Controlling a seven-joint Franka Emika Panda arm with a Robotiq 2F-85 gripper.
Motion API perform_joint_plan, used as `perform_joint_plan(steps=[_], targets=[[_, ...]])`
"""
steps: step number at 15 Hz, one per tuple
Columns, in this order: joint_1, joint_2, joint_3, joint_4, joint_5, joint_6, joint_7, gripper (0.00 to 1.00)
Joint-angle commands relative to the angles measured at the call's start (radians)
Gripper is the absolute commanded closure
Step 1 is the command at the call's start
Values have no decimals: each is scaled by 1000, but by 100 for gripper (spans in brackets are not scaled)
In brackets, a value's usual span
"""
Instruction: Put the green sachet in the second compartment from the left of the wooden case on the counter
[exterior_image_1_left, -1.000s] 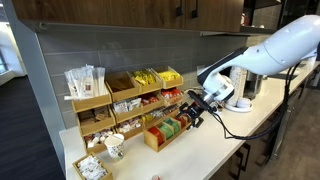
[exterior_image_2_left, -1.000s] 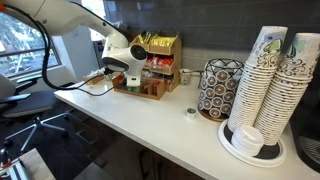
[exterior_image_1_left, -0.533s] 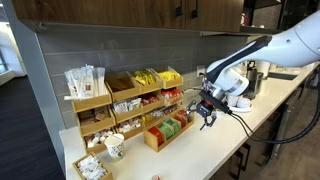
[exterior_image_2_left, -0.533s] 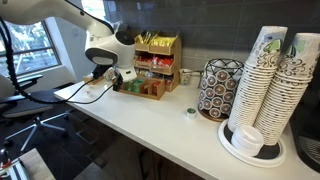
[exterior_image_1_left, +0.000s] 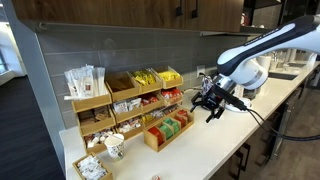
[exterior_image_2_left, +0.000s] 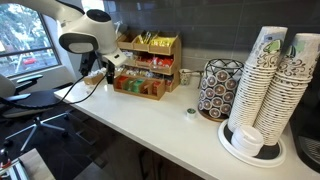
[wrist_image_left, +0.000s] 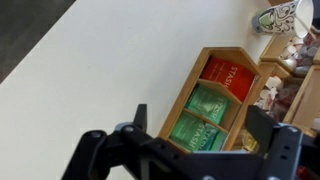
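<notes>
The wooden case (exterior_image_1_left: 168, 131) stands on the pale counter (exterior_image_1_left: 215, 140) below the tiered rack; it also shows in an exterior view (exterior_image_2_left: 141, 88). In the wrist view the case (wrist_image_left: 196, 82) holds red sachets and two slots of green sachets. A green sachet (wrist_image_left: 193, 134) lies in the second compartment, next to the red slot. My gripper (exterior_image_1_left: 212, 108) hangs above the counter beside the case's red end, open and empty. It also shows in an exterior view (exterior_image_2_left: 108, 66) and in the wrist view (wrist_image_left: 200, 122).
A taller tiered wooden rack (exterior_image_1_left: 140, 95) of packets stands behind the case. A paper cup (exterior_image_1_left: 114, 146) and a pale tray of white packets (exterior_image_1_left: 90, 167) sit at one end. A wire basket (exterior_image_2_left: 217, 88), stacked cups (exterior_image_2_left: 270, 80) and a small lid (exterior_image_2_left: 191, 112) stand further along.
My gripper has drawn back from the wooden case and risen, now clear of it and empty. The arm has swung away along the counter.
</notes>
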Motion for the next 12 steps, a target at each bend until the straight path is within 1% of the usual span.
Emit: perform_joint_plan(steps=[1,6,7,12], targets=[[5,-107,12,-79,-19,37,-65,0],[15,-198,16,-129,-23,51,-143,0],[13,-141,9,-75,-10,25,-111,0],[16,-178,9,-99,-11,27,-130,0]])
